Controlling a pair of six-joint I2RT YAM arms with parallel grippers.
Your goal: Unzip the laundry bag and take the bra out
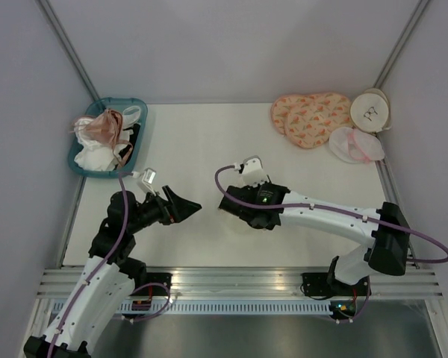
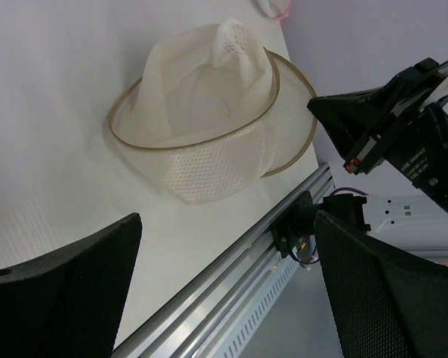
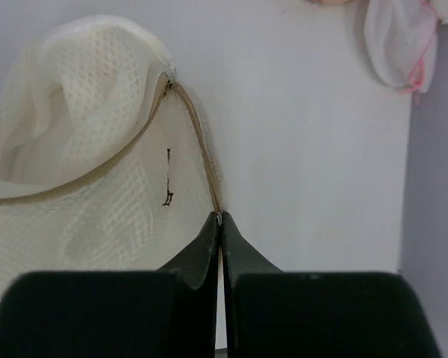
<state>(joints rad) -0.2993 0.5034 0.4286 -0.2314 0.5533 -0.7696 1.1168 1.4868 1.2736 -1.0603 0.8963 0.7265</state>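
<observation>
Your right gripper (image 3: pixel 221 222) is clamped, its two black fingers pressed together on the tan zipper rim (image 3: pixel 198 142) of the laundry bag (image 2: pixel 201 142). The cream mesh bag sits on the white table (image 1: pixel 194 142) toward the near edge, under and just ahead of that gripper. Its rim stands parted into two tan hoops, and the mesh billows up into a peak between them. A small dark drawing (image 3: pixel 166 179) shows on the mesh just left of the pinched seam in the right wrist view.

Your left gripper (image 2: pixel 228 218) hangs released, fingers spread wide and holding nothing. It is near the bag and points at it across a gap.

The bra (image 1: pixel 103 128), pinkish-beige with thin peach straps, lies well apart from the bag in the teal basket (image 1: pixel 127 100) at the far left corner, among white cloths (image 1: pixel 89 156). At the far right, a peach patterned pad (image 1: pixel 310 118), a white-and-pink mesh pouch (image 1: pixel 356 144) and a second round cream disc (image 1: pixel 369 110) sit near the wall.
</observation>
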